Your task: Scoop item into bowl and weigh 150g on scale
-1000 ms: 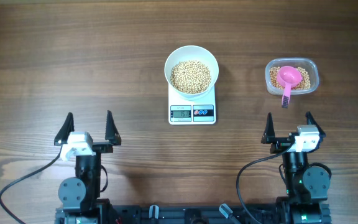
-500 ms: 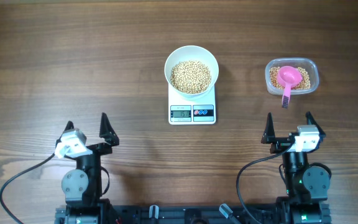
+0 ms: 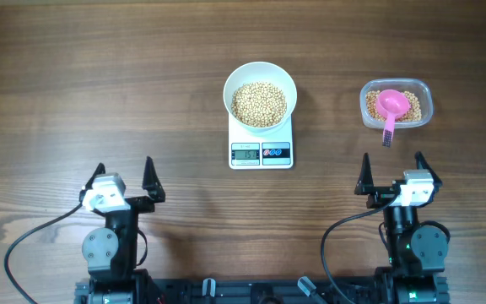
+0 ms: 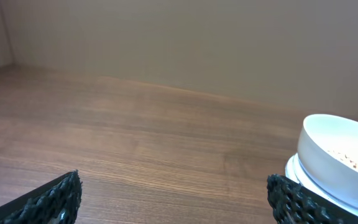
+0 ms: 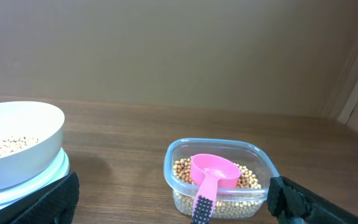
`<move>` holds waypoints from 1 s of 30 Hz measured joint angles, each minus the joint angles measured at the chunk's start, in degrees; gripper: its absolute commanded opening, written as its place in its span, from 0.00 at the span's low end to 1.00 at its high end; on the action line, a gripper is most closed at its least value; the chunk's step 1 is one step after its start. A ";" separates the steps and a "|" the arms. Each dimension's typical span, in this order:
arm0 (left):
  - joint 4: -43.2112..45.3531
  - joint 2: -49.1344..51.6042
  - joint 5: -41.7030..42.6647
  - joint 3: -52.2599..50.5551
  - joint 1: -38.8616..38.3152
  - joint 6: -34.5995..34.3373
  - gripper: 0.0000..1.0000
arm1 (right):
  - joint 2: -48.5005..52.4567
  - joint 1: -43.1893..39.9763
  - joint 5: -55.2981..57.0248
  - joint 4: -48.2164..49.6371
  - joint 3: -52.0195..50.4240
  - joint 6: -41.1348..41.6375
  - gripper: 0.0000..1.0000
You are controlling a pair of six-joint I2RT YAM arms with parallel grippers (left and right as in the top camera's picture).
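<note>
White bowl (image 3: 260, 69) on scale (image 3: 261, 153), approx half full w/ tan beans (image 3: 258, 104); L gripper (image 3: 123, 164) & R gripper (image 3: 392, 157) wide, empty.

the bowl (image 3: 260, 73) on the scale (image 3: 261, 138) stands mid-table. the tub (image 3: 429, 103) sits well apart to its right, with a scoop (image 3: 392, 105) in it, handle poking over the near rim. bare table (image 3: 99, 76) runs between the two, across the whole left side, and from both down to the left gripper (image 3: 123, 165) and right gripper (image 3: 392, 158).
</note>
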 measured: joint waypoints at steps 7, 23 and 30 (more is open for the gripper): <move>0.02 0.00 1.44 0.00 -0.02 3.87 1.00 | 0.00 0.00 0.00 0.00 0.00 0.00 1.00; 0.04 0.00 1.81 0.00 -1.27 6.56 1.00 | 0.00 0.00 -0.02 0.00 0.00 0.00 1.00; 0.04 0.00 1.79 0.00 -1.27 6.56 1.00 | 0.00 0.00 -0.02 0.00 0.00 0.00 1.00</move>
